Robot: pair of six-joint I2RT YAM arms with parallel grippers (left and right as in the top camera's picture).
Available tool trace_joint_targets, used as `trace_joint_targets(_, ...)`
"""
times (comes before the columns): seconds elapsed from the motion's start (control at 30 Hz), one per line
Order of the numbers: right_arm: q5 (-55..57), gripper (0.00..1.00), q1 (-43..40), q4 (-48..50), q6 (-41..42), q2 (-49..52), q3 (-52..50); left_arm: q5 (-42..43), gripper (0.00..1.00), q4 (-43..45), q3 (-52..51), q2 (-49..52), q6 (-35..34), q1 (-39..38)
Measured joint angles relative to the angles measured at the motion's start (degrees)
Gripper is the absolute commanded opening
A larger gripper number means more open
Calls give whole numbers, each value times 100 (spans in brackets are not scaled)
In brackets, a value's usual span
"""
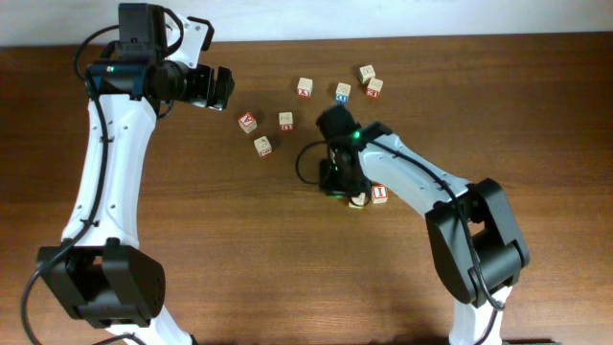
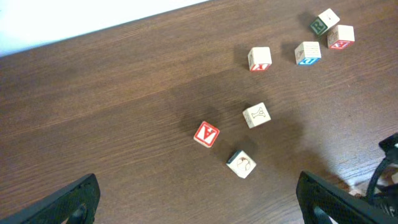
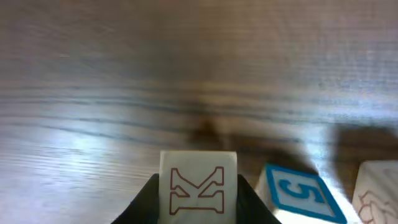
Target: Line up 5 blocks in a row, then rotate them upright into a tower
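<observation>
Toward the middle of the table, the overhead view has the right gripper lowered to the wood. A pale block peeks out at its near edge, and a red-lettered block lies just right of that. Farther off lie seven loose blocks, three to the left of that gripper and four along the far side. The left gripper hangs far left, apart from all of them. From the left wrist, its fingers stand spread wide at the lower corners, holding nothing. Beyond them lie a red-faced A block, an X block and, farther right, a blue-lettered block. From the right wrist, the right gripper's dark fingers press both sides of the K block, clasping it, its red outlined letter facing the camera. A blue 5 block sits just right of it.
</observation>
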Motion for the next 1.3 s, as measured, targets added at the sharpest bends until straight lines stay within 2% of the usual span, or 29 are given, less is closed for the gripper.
trace_joint_targets(0.03,-2,25,0,35,59,-7,-55,0,99,-2,0,0,0,0)
trace_joint_targets(0.1,-2,45,0,42,153,-7,-55,0,99,-2,0,0,0,0)
trace_joint_targets(0.17,-39,50,0,17,175,-7,-61,0,99,-2,0,0,0,0)
trace_joint_targets(0.33,-133,52,0,-76,133,0,-17,0,99,-2,0,0,0,0)
trace_joint_targets(0.43,-125,56,-2,-232,-66,17,612,0,99,0,0,0,0,0)
trace_joint_targets(0.5,-103,59,-7,382,-319,22,1226,0,99,2,0,0,0,0)
trace_joint_targets(0.53,-90,59,-7,1010,-481,20,1408,-2,100,11,0,0,0,0)
trace_joint_targets(0.67,131,60,-7,2994,-881,319,1478,-2,99,9,0,2,0,0)
trace_joint_targets(0.8,249,60,-4,3803,-1054,1272,1478,0,99,2,0,2,0,0)
trace_joint_targets(0.93,251,60,-4,4085,-1106,1797,1478,0,99,-2,0,2,0,0)
trace_joint_targets(1.1,267,56,-4,4245,-1172,1823,1478,0,99,-2,0,2,0,0)
trace_joint_targets(1.17,286,64,2,4275,-1189,1825,1478,0,99,-2,0,2,0,0)
trace_joint_targets(1.3,398,64,142,4360,-1353,1832,1478,0,99,-2,0,2,0,0)
